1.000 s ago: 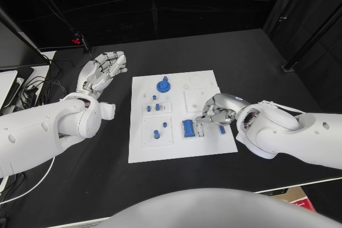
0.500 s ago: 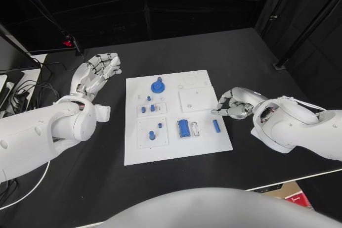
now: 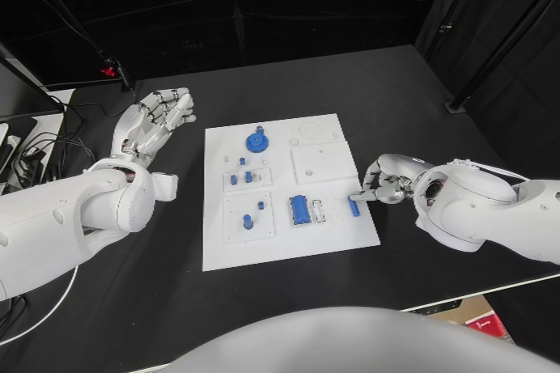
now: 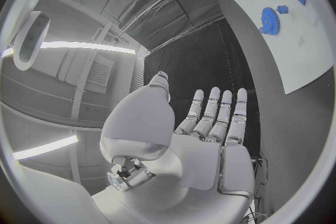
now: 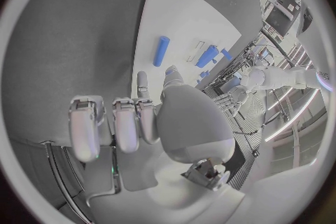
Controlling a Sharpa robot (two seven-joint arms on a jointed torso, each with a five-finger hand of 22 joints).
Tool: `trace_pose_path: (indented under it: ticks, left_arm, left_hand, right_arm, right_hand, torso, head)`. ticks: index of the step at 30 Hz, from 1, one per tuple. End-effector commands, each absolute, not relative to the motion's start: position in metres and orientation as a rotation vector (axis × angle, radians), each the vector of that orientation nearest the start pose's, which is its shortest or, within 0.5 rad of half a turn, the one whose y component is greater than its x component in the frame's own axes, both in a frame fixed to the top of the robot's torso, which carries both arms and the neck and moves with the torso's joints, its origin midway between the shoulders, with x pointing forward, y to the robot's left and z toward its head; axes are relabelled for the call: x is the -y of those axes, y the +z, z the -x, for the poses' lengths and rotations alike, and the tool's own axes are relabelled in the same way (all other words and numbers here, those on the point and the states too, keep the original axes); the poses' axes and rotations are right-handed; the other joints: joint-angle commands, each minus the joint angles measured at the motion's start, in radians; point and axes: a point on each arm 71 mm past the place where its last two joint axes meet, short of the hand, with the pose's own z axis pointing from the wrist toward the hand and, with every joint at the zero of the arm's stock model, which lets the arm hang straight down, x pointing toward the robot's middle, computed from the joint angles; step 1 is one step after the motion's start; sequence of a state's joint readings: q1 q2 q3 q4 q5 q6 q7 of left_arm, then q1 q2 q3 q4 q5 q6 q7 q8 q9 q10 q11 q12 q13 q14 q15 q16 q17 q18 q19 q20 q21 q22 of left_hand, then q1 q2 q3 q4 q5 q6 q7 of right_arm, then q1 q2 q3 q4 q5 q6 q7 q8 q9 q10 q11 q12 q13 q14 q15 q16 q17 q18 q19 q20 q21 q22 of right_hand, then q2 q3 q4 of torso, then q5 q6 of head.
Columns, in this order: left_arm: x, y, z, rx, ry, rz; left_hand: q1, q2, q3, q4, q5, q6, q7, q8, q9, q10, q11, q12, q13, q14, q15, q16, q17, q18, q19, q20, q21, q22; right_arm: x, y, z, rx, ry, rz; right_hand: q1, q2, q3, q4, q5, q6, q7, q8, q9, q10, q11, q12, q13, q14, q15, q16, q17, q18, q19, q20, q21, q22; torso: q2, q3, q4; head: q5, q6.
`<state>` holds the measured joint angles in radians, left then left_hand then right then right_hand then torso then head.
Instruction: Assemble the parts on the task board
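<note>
The board (image 3: 292, 187) lies mid-table, its blue parts spread over it: a gear (image 3: 256, 140) at the far end, small pegs in the left plates, a wide block (image 3: 300, 209) and a slim bar (image 3: 354, 207) near the right edge; the bar's long axis runs along the board's long side, toward and away from the robot. The right hand (image 3: 385, 183) sits at the board's right edge, just beside the bar, which lies toward the board's middle from its fingertips; fingers curl inward with nothing visibly between them, so it reads as closed and empty. The left hand (image 3: 154, 118) is held raised in the air, well to the left of the board, palm up, fingers straight and spread, holding nothing. The right hand is plainly nearer, so a short reach inward would likely come next.
</note>
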<state>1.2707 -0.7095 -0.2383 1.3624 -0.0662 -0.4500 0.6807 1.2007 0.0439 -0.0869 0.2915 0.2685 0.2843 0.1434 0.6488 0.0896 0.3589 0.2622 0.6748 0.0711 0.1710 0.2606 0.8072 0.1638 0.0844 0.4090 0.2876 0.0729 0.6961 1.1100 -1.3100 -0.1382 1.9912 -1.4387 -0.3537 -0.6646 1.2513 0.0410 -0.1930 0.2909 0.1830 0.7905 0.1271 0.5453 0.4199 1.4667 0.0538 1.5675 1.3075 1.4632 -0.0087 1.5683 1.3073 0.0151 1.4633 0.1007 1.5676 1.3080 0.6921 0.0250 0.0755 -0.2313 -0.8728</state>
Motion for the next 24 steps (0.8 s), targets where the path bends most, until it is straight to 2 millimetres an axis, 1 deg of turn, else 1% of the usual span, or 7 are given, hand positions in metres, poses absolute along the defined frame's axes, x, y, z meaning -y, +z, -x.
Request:
trace_pose_path:
  ticks: [1, 7, 9, 12, 14, 17, 24]
  left_arm:
    - [-0.198, -0.195, -0.505, -1.228, -1.479, 0.774]
    - [-0.198, -0.195, -0.505, -1.229, -1.479, 0.774]
    - [-0.197, -0.195, -0.505, -1.229, -1.479, 0.774]
    - [-0.197, -0.195, -0.505, -1.230, -1.481, 0.774]
    - [-0.197, -0.195, -0.505, -1.230, -1.482, 0.774]
    - [-0.197, -0.195, -0.505, -1.230, -1.481, 0.774]
    - [-0.198, -0.195, -0.504, -1.230, -1.479, 0.775]
  left_hand:
    - [0.000, 0.012, -0.006, 0.000, 0.006, -0.009, 0.153, 0.006, -0.001, -0.008, -0.001, 0.007, -0.001, -0.005, 0.001, 0.005, -0.001, 0.001, -0.002, 0.003, 0.005, -0.001]
    - [0.000, 0.012, -0.006, 0.000, 0.006, -0.009, 0.153, 0.006, -0.001, -0.008, -0.001, 0.007, -0.001, -0.005, 0.001, 0.005, -0.001, 0.001, -0.002, 0.003, 0.005, -0.001]
    - [0.000, 0.012, -0.006, 0.000, 0.006, -0.009, 0.153, 0.006, -0.001, -0.008, -0.001, 0.007, -0.001, -0.005, 0.001, 0.005, -0.001, 0.001, -0.002, 0.003, 0.005, -0.001]
    - [0.001, 0.013, -0.007, 0.000, 0.006, -0.009, 0.153, 0.007, -0.001, -0.008, -0.001, 0.007, -0.002, -0.006, 0.001, 0.006, -0.002, 0.001, -0.002, 0.003, 0.005, -0.001]
    - [0.001, 0.013, -0.007, 0.000, 0.007, -0.009, 0.153, 0.007, -0.001, -0.008, -0.001, 0.007, -0.002, -0.006, 0.001, 0.006, -0.002, 0.001, -0.003, 0.003, 0.005, -0.003]
    - [0.001, 0.013, -0.007, 0.000, 0.007, -0.009, 0.153, 0.007, -0.001, -0.008, -0.001, 0.007, -0.002, -0.006, 0.001, 0.006, -0.002, 0.001, -0.003, 0.003, 0.005, -0.003]
    - [0.001, 0.013, -0.007, 0.000, 0.007, -0.009, 0.153, 0.007, -0.001, -0.008, -0.001, 0.007, -0.002, -0.006, 0.001, 0.006, -0.002, 0.001, -0.003, 0.003, 0.005, -0.003]
  right_arm:
    - [0.306, -0.223, -0.352, -2.013, 0.090, -0.263]
    - [0.302, -0.226, -0.353, -2.033, 0.088, -0.245]
    - [0.299, -0.228, -0.354, -2.041, 0.091, -0.237]
    - [0.296, -0.231, -0.355, -2.058, 0.087, -0.225]
    - [0.294, -0.233, -0.355, -2.071, 0.083, -0.215]
    - [0.292, -0.235, -0.356, -2.084, 0.078, -0.205]
    - [0.286, -0.239, -0.357, -2.112, 0.066, -0.183]
  right_hand:
    - [-0.012, 0.004, -0.005, 0.000, 0.003, 0.001, 0.002, 0.001, -0.005, 0.104, 0.007, 0.003, 0.263, 0.108, 0.007, 0.002, 0.264, -0.015, 0.108, 0.007, 0.003, 0.263]
    - [-0.015, 0.008, -0.007, -0.001, 0.003, 0.012, 0.000, 0.009, -0.008, 0.104, 0.006, 0.003, 0.263, 0.108, 0.007, 0.002, 0.264, -0.015, 0.108, 0.007, 0.003, 0.263]
    - [-0.015, 0.009, -0.007, -0.001, 0.003, 0.014, -0.001, 0.010, -0.008, 0.104, 0.006, 0.003, 0.263, 0.108, 0.007, 0.002, 0.264, -0.015, 0.108, 0.007, 0.003, 0.263]
    - [-0.012, 0.011, -0.006, -0.002, 0.003, 0.016, -0.001, 0.012, -0.009, 0.104, 0.005, 0.003, 0.263, 0.108, 0.007, 0.002, 0.264, -0.015, 0.108, 0.008, 0.003, 0.263]
    - [-0.010, 0.013, -0.005, -0.003, 0.004, 0.017, -0.002, 0.013, -0.010, 0.104, 0.005, 0.003, 0.263, 0.108, 0.007, 0.002, 0.264, -0.015, 0.108, 0.008, 0.003, 0.263]
    - [-0.004, 0.016, -0.004, -0.004, 0.005, 0.017, -0.002, 0.014, -0.011, 0.104, 0.004, 0.003, 0.263, 0.108, 0.007, 0.002, 0.264, -0.015, 0.108, 0.008, 0.003, 0.263]
    - [0.028, 0.026, 0.003, -0.010, 0.007, 0.014, -0.003, 0.018, -0.020, 0.104, 0.003, 0.003, 0.263, 0.108, 0.007, 0.002, 0.264, -0.015, 0.108, 0.008, 0.003, 0.263]
  torso:
    - [0.001, 0.0002, 0.0000]
    - [-0.001, 0.0000, 0.0006]
    - [0.000, -0.0001, 0.0004]
    - [0.001, 0.0013, 0.0018]
    - [0.000, 0.0010, 0.0023]
    - [0.000, -0.0005, 0.0003]
    - [0.000, 0.0003, 0.0000]
  head:
    - [0.002, 0.000]
    - [0.001, 0.000]
    - [0.003, 0.000]
    - [0.005, 0.000]
    - [0.004, 0.000]
    - [0.007, 0.000]
    - [0.007, 0.000]
